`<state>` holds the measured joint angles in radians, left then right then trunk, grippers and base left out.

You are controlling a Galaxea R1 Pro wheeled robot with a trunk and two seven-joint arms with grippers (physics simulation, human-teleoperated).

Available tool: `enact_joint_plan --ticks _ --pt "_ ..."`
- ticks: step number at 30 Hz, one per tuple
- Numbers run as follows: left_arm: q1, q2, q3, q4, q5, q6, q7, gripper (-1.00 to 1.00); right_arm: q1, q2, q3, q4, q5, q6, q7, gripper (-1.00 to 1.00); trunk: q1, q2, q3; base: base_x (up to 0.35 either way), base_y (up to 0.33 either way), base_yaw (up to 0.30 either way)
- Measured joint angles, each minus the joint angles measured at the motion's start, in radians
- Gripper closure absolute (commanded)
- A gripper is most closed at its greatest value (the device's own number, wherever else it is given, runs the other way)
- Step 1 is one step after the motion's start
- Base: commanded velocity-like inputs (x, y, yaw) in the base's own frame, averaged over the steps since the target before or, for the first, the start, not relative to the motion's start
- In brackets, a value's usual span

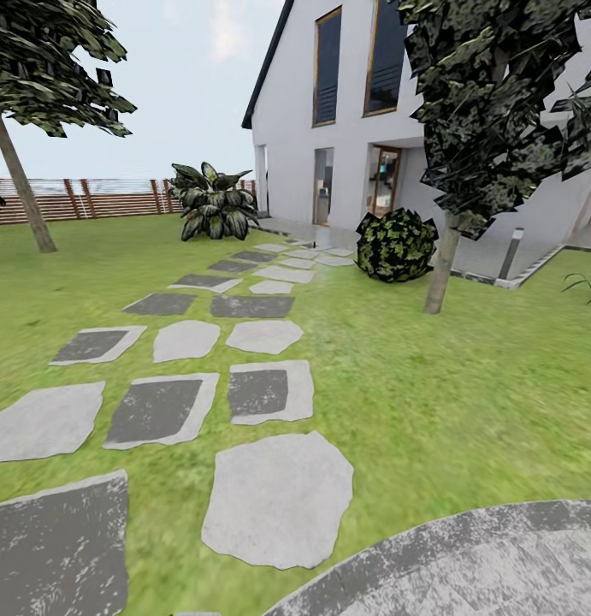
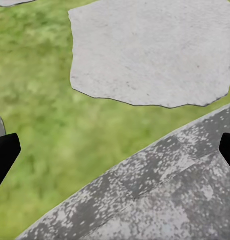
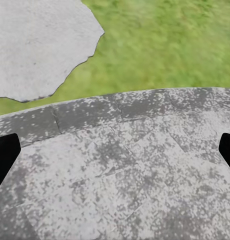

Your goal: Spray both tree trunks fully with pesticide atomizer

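a wide green lawn [image 1: 466, 385] is seen from the head view, crossed by a path of flat grey stepping stones [image 1: 274, 496] that runs toward a white gabled house [image 1: 346, 111]. taking that house as the landmark: a tree with a pale bare trunk [image 1: 440, 265] and a blocky dark-green canopy stands just in front of its right part, with a round dark-green shrub [image 1: 396, 245] beside the trunk on the path side. a second tree with a leaning grey-brown trunk [image 1: 21, 184] stands well to the left of the house, before a brown slatted wooden fence [image 1: 98, 201]. a low broad-leaved plant [image 1: 211, 201] grows near the house's left corner. a curved band of mottled grey paving [image 1: 466, 565] lies at the end of the path farthest from the house.

the pesticide atomizer cannot be made out on the grass or stones, so its place cannot be told.

in the left wrist view the left gripper [image 2: 115, 150] is spread wide, its dark fingertips at the frame's edges, with grass, one pale stone and the mottled paving beyond. in the right wrist view the right gripper [image 3: 115, 150] is likewise spread, empty, over the same paving.

the step in hand is judged to be travel and search. the main risk is that the atomizer is missed or passed while out of sight; the shrub could also be bumped if the near trunk is approached from the path side, and the broad-leaved plant could be mistaken for a target.

no brand, label or writing can be read anywhere.
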<state>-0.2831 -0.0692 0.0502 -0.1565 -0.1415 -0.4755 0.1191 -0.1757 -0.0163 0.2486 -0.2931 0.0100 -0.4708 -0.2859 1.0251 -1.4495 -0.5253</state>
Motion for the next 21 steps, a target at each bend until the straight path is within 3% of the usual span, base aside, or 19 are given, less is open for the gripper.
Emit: enact_joint_plan --ticks 8,21 --pt "0.0 0.0 0.0 0.0 0.0 0.0 0.0 -1.0 0.0 0.0 0.0 0.0 0.0 0.0 0.0 -1.0 0.0 0.0 0.0 0.012 0.009 0.0" --pt "0.009 -0.002 0.0 0.004 0.002 0.001 0.001 -1.0 0.003 0.001 0.001 0.015 0.001 -0.013 -0.002 -1.0 -0.001 0.0 0.0 0.247 0.193 0.01"
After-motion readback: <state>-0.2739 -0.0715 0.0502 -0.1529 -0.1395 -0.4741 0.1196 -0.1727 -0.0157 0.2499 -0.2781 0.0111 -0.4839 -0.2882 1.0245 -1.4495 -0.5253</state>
